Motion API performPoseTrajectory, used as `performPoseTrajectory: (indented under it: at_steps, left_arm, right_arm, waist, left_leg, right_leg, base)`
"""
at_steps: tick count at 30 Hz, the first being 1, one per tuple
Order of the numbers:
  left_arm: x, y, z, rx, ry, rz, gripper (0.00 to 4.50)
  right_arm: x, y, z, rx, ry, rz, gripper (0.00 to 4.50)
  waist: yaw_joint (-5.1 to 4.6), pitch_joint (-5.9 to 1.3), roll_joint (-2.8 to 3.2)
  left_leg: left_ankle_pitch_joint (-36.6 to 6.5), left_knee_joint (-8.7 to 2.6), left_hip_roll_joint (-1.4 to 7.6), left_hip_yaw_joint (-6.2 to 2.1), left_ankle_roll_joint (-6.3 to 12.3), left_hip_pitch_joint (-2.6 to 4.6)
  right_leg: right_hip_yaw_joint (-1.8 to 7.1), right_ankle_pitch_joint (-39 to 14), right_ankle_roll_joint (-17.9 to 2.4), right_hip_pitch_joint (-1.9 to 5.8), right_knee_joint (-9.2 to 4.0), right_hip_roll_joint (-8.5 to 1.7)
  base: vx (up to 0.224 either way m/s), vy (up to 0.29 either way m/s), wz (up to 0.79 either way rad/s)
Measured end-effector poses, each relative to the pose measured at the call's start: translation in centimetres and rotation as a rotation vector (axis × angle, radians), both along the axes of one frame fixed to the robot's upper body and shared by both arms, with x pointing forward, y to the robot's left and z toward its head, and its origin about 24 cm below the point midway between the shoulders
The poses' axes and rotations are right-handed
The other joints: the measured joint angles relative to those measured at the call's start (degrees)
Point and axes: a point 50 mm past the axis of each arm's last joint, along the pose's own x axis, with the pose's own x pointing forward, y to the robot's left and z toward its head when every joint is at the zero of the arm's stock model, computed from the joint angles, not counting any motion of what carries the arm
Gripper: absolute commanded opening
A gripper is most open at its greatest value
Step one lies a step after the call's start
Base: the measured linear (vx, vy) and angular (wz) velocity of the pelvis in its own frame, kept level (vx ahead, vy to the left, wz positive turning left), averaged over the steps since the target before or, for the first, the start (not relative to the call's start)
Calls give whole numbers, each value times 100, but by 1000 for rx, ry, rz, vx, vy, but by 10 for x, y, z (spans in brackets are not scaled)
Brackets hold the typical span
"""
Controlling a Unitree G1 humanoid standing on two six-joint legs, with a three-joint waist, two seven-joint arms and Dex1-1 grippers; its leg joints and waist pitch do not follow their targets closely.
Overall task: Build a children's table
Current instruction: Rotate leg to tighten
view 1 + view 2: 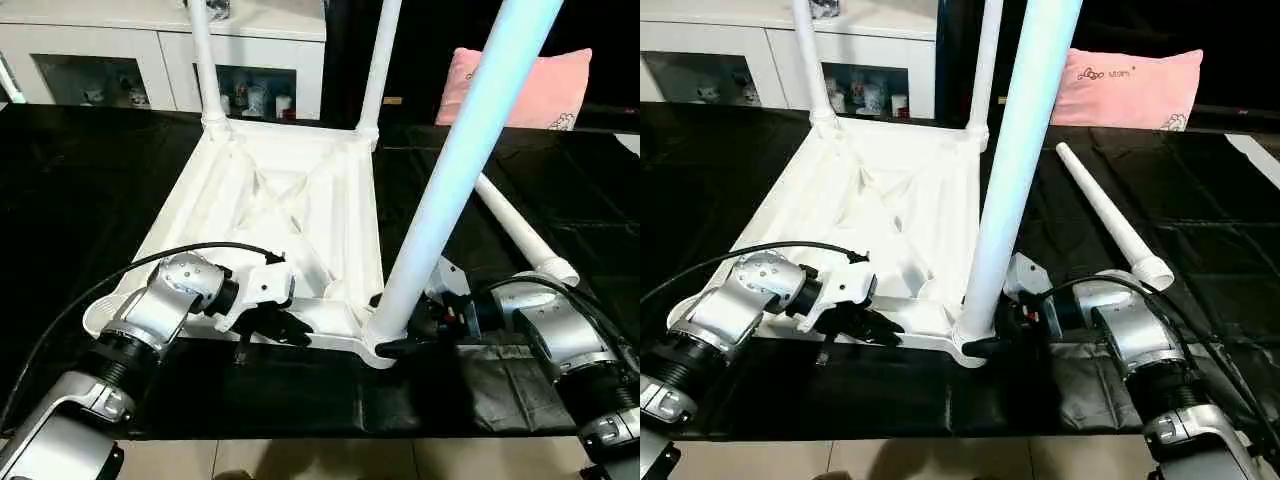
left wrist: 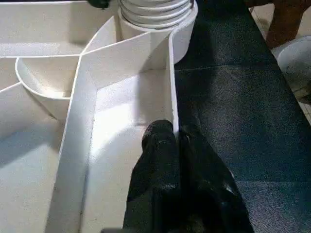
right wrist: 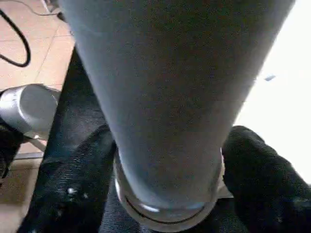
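The white tabletop [image 1: 270,190] lies upside down on the black mat, ribbed underside up. Two white legs [image 1: 203,60] [image 1: 380,60] stand upright in its far corner sockets. A third leg [image 1: 450,170] rises from the near right corner socket, leaning slightly. My right gripper [image 1: 405,335] is shut around the base of this leg, one black finger [image 3: 73,184] on each side of it. My left gripper [image 1: 270,325] is shut on the tabletop's thin near rim [image 2: 172,87]. The fourth leg [image 1: 520,235] lies loose on the mat to the right.
A white cabinet with glass doors [image 1: 100,50] stands behind the work, and a pink pillow [image 1: 520,85] sits at the back right. The black mat [image 1: 80,180] covers the surface; tiled floor [image 1: 300,460] shows at the front edge. A black cable [image 1: 120,275] loops over my left forearm.
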Motion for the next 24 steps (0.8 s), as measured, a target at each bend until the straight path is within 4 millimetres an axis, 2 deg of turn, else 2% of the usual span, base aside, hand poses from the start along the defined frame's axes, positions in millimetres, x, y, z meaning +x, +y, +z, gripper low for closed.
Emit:
performPoseTrajectory:
  at_steps: [1, 3, 6, 10, 17, 21, 24]
  left_arm:
    - [0, 0, 0, 0, 0, 0, 0]
    - [0, 0, 0, 0, -1, 0, 0]
    - [0, 0, 0, 0, -2, -1, 0]
    - [0, 0, -1, -2, 5, 4, 0]
    - [6, -4, -5, -32, 48, 158, 0]
    - [16, -10, -8, -67, 59, 387, 0]
    - [19, -20, -9, -86, 72, 490, 0]
  right_arm:
    - [0, 0, 0, 1, -1, 2, 315]
    - [0, 0, 0, 2, -3, 7, 311]
    - [0, 0, 0, 2, -2, 9, 282]
    - [-2, -1, -2, 21, 11, -6, 271]
    - [-2, 1, -11, 88, 47, -215, 269]
    - [16, 14, -18, 126, 30, -523, 269]
    - [27, 20, -19, 130, 24, -673, 268]
  waist:
    - [0, 0, 0]
    - [0, 0, 0]
    - [1, 0, 0]
    - [9, 0, 0]
    - [-28, -1, 2]
    - [-297, -2, -2]
    - [-410, -4, -4]
  left_leg:
    - [0, 0, 0, 0, 0, 0]
    - [0, 1, 0, 0, 0, 0]
    - [0, 1, 0, 0, 0, 0]
    - [0, 1, 0, 0, 0, 1]
    - [4, 18, 1, 2, 4, 7]
    - [9, 29, 2, 1, -1, 15]
    - [10, 27, 2, 0, -3, 13]
  right_leg:
    - [0, 0, 0, 0, 1, 0]
    - [0, 0, 0, 0, 2, 0]
    - [0, 0, 0, 0, 2, 0]
    - [0, 0, 0, 1, 2, 0]
    - [3, 0, 0, 24, 7, 0]
    - [-1, 1, 0, 25, 5, 0]
    - [-4, 1, 0, 19, -1, 0]
  base:
    - [0, 0, 0]
    - [0, 0, 0]
    - [0, 0, 0]
    - [0, 0, 0]
    - [0, 0, 0]
    - [0, 0, 0]
    - [0, 0, 0]
